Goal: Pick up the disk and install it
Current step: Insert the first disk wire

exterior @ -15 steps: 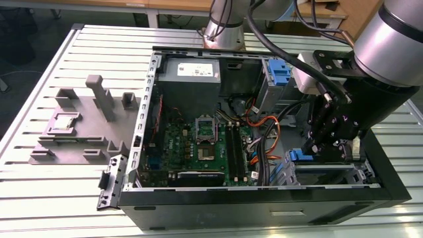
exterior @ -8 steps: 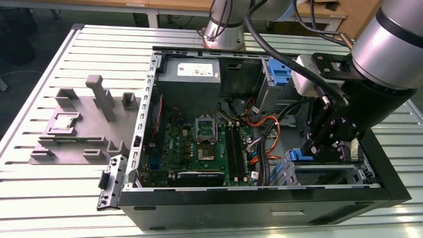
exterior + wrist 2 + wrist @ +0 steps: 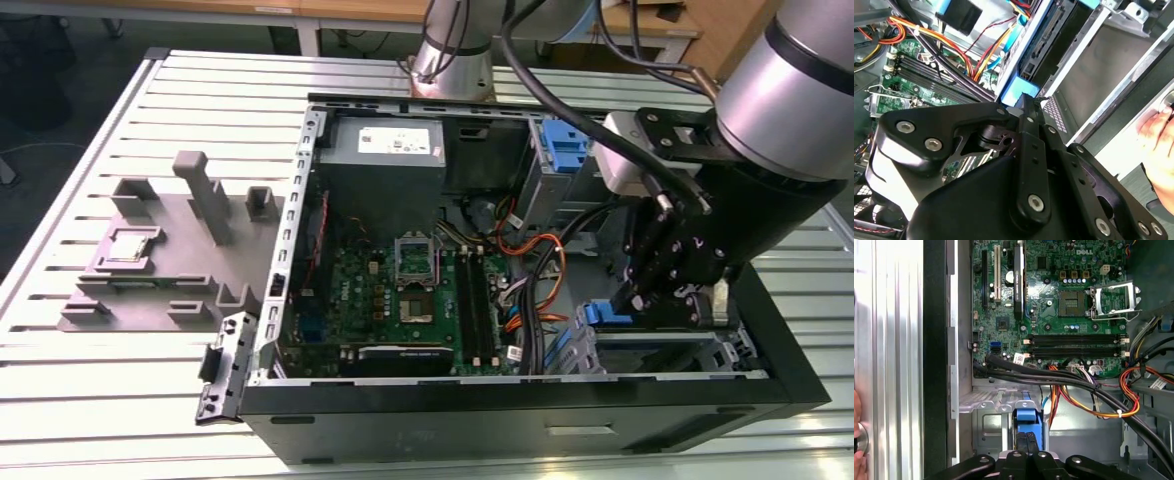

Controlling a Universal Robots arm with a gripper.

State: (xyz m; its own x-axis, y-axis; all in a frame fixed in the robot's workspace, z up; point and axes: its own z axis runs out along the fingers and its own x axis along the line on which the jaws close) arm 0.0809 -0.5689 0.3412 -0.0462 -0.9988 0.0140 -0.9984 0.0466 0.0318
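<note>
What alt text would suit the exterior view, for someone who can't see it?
A robot arm's black gripper, inside an open computer case, is closed right by the disk's blue carrier. The case sits on a slatted metal table.

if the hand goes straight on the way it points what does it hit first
The disk, whose blue carrier edge sits directly ahead of the hand; they may already touch.

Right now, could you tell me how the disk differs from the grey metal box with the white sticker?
The disk shows a blue plastic frame; the grey box is plain metal with a sticker. The disk looks much smaller than the grey box. The gripper is right by the disk, while nothing touches the grey box. Both sit inside the open case.
</note>
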